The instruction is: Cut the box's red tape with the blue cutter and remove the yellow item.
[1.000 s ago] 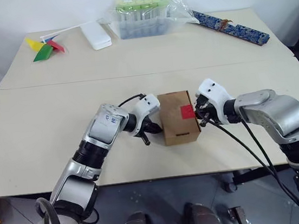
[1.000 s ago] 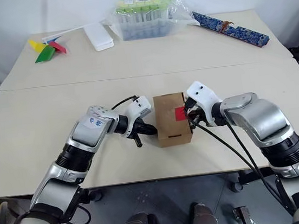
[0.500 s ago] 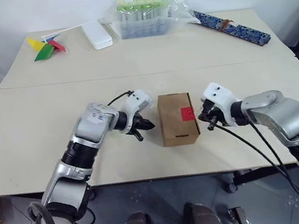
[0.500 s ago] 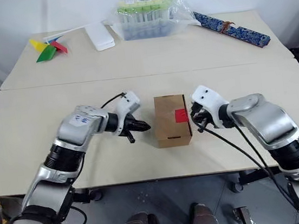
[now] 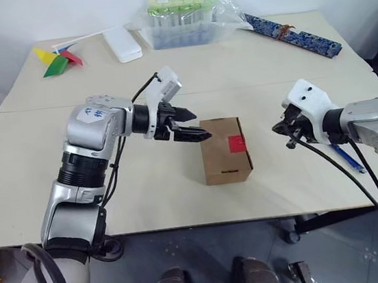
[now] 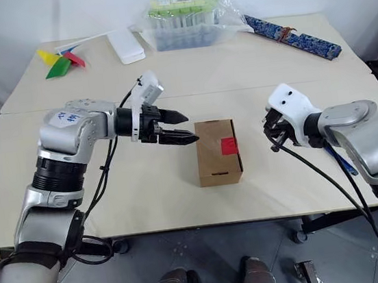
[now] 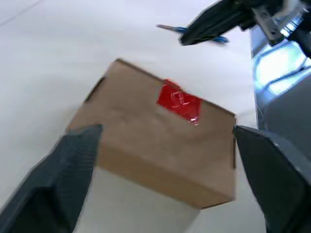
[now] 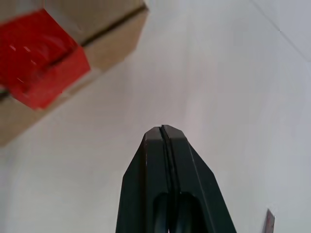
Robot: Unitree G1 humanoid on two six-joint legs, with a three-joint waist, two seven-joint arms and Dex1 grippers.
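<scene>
On the near table, centre: box (image 5: 225, 149), brown carton, lid shut, red tape (image 5: 237, 142) square intact over seam | left gripper (image 5: 188, 126) above box's left edge, fingers spread, empty | right gripper (image 5: 287, 131) right of box, pinched shut, empty | blue cutter (image 5: 347, 158) behind right arm, mostly hidden

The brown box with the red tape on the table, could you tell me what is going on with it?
The box sits closed on the table, its red tape uncut. Neither gripper holds anything: the left gripper hovers open at the box's left edge, and the right gripper is shut, off to its right. The blue cutter lies on the table beyond the right arm.
</scene>
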